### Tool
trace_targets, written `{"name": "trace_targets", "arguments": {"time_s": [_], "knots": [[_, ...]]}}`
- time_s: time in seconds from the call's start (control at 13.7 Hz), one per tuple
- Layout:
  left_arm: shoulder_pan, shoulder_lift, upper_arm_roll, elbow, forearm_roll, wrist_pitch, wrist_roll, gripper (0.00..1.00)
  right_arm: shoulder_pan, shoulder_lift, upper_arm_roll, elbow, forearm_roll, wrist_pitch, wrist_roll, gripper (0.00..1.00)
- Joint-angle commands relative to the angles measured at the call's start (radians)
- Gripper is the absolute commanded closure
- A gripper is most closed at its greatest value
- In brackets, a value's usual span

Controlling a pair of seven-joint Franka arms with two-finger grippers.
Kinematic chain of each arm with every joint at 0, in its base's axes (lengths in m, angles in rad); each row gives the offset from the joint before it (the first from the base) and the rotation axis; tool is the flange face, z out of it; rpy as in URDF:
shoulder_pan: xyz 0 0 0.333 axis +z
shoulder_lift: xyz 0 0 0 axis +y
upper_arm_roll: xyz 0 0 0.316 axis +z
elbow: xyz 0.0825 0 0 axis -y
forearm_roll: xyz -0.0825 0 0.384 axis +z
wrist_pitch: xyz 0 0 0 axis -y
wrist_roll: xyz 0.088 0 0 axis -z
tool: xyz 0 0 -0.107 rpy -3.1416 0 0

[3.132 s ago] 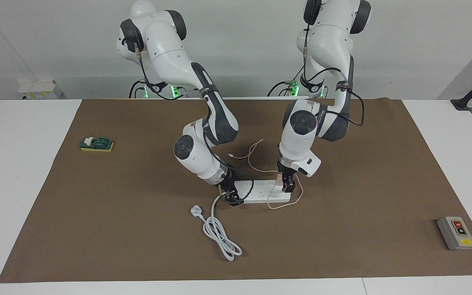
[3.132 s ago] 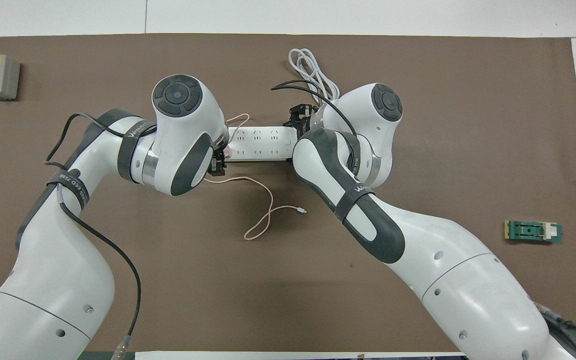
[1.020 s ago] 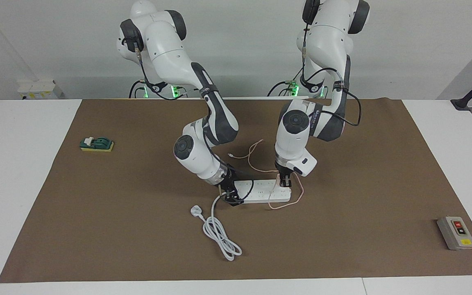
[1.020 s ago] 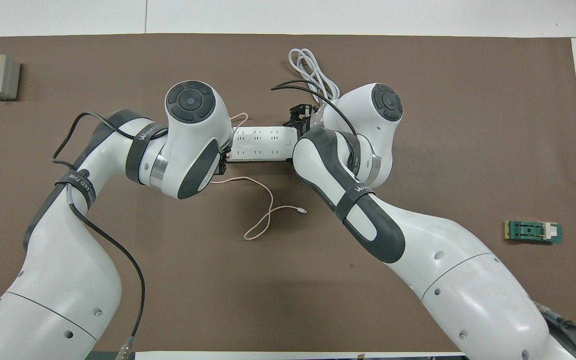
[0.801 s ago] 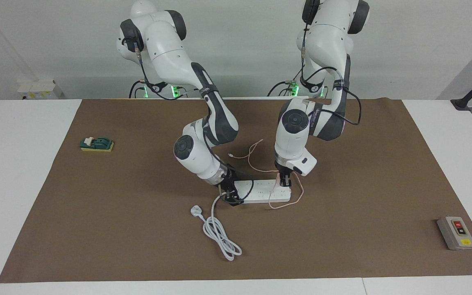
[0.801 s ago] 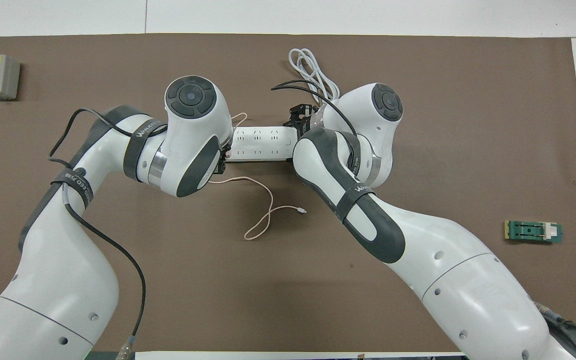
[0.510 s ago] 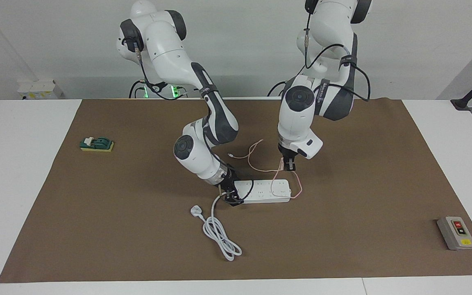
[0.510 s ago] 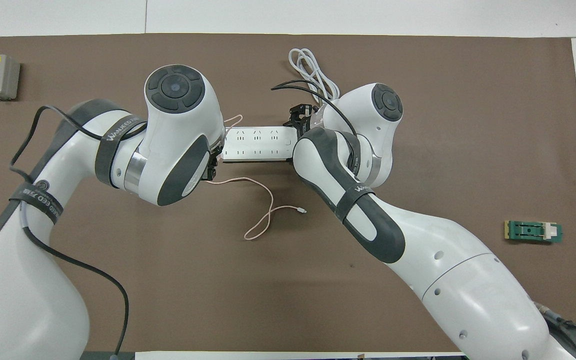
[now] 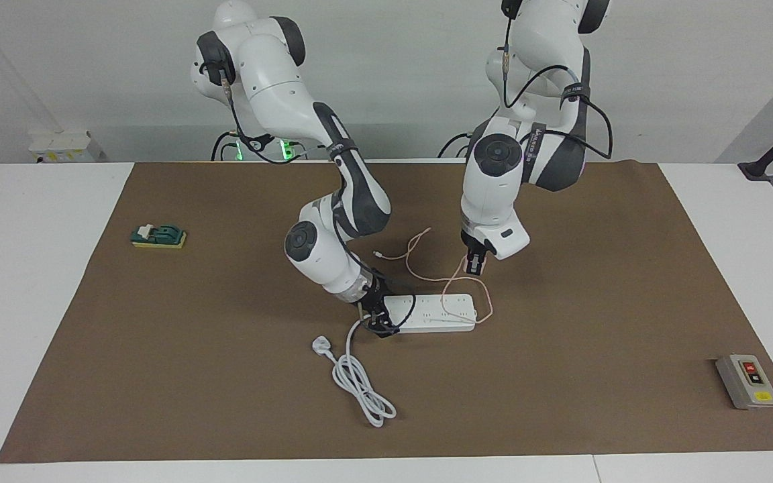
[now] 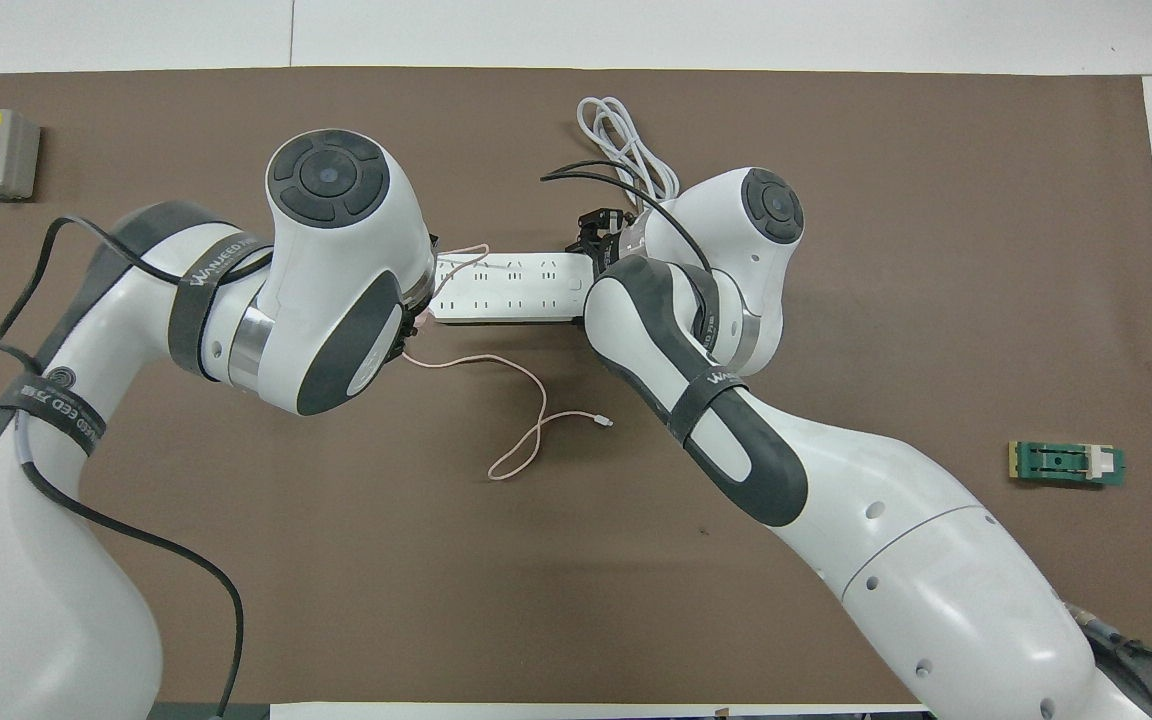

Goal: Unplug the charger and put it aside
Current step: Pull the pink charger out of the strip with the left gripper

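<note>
**Charger lifted clear of the power strip**

The left gripper [image 9: 474,267] hangs in the air over the mat just beside the power strip's [image 9: 435,313] end toward the left arm's base, its fingers clamped on the pale pink charger [image 9: 478,265]. The charger's thin pink cable [image 10: 526,385] droops from it, loops across that end of the strip and trails over the mat to its small connector, nearer the robots.

The right gripper [image 9: 377,319] is down at the strip's other end, pressing on it; its fingers are spread wide open. A white three-pin plug with coiled cord [image 9: 353,376] lies just beside it.

Bare brown mat [image 9: 594,282] stretches from the charger toward the left arm's end, up to a grey switch box [image 9: 747,381] with red and black buttons near the corner. A green block [image 9: 158,235] sits well apart at the right arm's end. The lettering on the arms' bands is too small to read fully.
</note>
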Motion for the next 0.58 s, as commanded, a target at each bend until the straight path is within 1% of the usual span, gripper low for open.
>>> {"name": "trace_targets", "arguments": {"time_s": [0.0, 0.22, 0.36, 0.51], "knots": [[0.035, -0.038, 0.000, -0.027, 0.000, 0.013, 0.205, 1.00, 0.007, 0.022, 0.001, 0.018, 0.023, 0.038, -0.030, 0.00], [0.076, -0.041, 0.000, -0.027, 0.000, 0.027, 0.428, 1.00, 0.004, 0.002, 0.001, 0.018, 0.023, 0.004, -0.016, 0.00], [0.122, -0.042, 0.000, -0.028, 0.000, 0.025, 0.552, 1.00, 0.001, -0.022, -0.002, 0.018, 0.023, -0.025, 0.003, 0.00], [0.170, -0.058, 0.000, -0.043, -0.007, 0.016, 0.760, 1.00, -0.004, -0.050, -0.011, 0.018, 0.021, -0.069, 0.003, 0.00]]}}
